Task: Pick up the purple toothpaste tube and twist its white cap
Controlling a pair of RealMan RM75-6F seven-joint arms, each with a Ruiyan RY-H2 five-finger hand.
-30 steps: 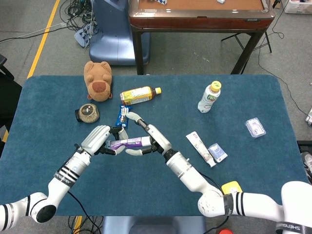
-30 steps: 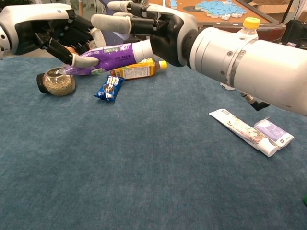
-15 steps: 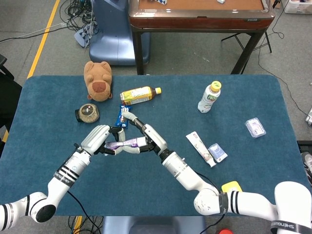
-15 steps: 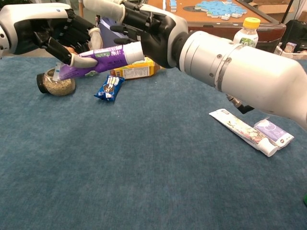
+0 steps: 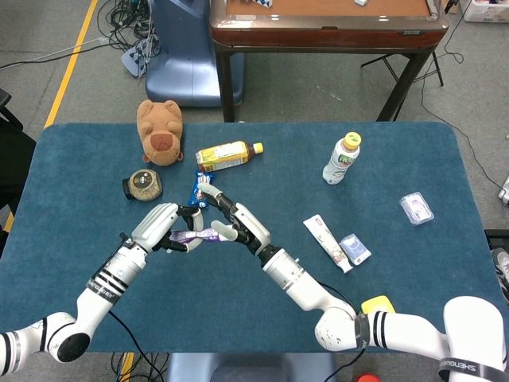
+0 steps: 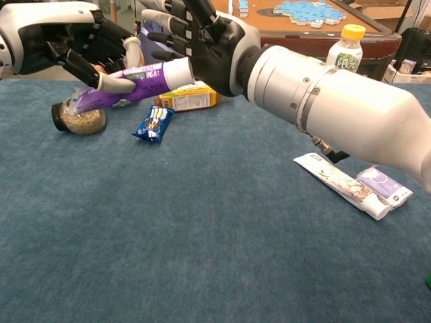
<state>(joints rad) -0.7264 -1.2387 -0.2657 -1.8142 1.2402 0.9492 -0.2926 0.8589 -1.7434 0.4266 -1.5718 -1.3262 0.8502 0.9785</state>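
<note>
My left hand [image 5: 157, 226] [image 6: 77, 42] grips the purple toothpaste tube [image 5: 189, 235] [image 6: 129, 81] around its body and holds it above the table. The tube lies roughly level, its flat end to the left. Its white cap [image 6: 177, 70] points right, toward my right hand [image 5: 236, 224] [image 6: 202, 32]. That hand's fingers are spread and reach up and left over the cap. The cap's end sits at the palm, and I see no finger wrapped around it.
On the blue table [image 5: 382, 159], a blue snack packet [image 5: 199, 189] [image 6: 154, 123], a jar [image 5: 145, 185] [image 6: 79, 118] and a yellow bottle [image 5: 227, 155] lie just beyond my hands. A plush bear [image 5: 161, 131] sits behind. To the right: a white tube [image 5: 326, 241], small packet [image 5: 355, 248], water bottle [image 5: 342, 159].
My right hand has stayed open, its fingers now splayed upward, and has shifted left. The tube's cap end has tipped up slightly in my left hand.
</note>
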